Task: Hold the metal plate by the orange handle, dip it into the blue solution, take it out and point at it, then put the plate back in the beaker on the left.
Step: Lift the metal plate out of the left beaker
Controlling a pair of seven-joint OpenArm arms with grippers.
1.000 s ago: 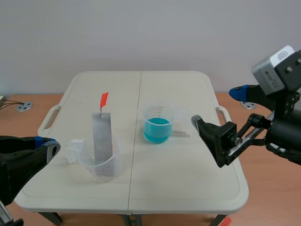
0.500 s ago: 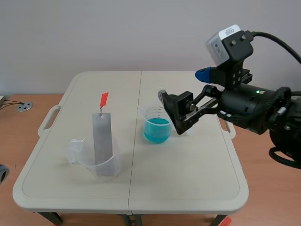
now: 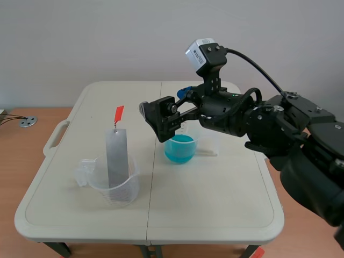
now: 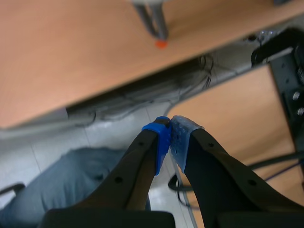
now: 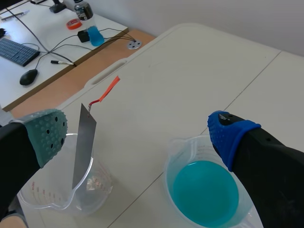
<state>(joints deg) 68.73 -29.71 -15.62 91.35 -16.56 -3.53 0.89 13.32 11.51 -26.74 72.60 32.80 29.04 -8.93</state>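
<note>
White folding table (image 3: 215,188) in front of me, with a seam down its middle and handle cut-outs on both short sides. Plain pale wall (image 3: 107,37) behind the table. Wood desk top (image 3: 21,145) left of the table, with a grey round disc (image 3: 27,122) on it and thin cables just past the disc. Further out from the table's left side is a light desk (image 5: 45,35): on it are a dark keyboard (image 5: 19,50), black mouse (image 5: 28,76), marker pen (image 5: 61,62), orange tape roll (image 5: 72,23), small bottle with blue liquid (image 5: 92,31) and loose cables. Left wrist view, below table level: I see a grey leg (image 4: 153,19), black cable tangle (image 4: 142,102), blue-grey cloth (image 4: 71,175) and a black metal frame (image 4: 289,85).
</note>
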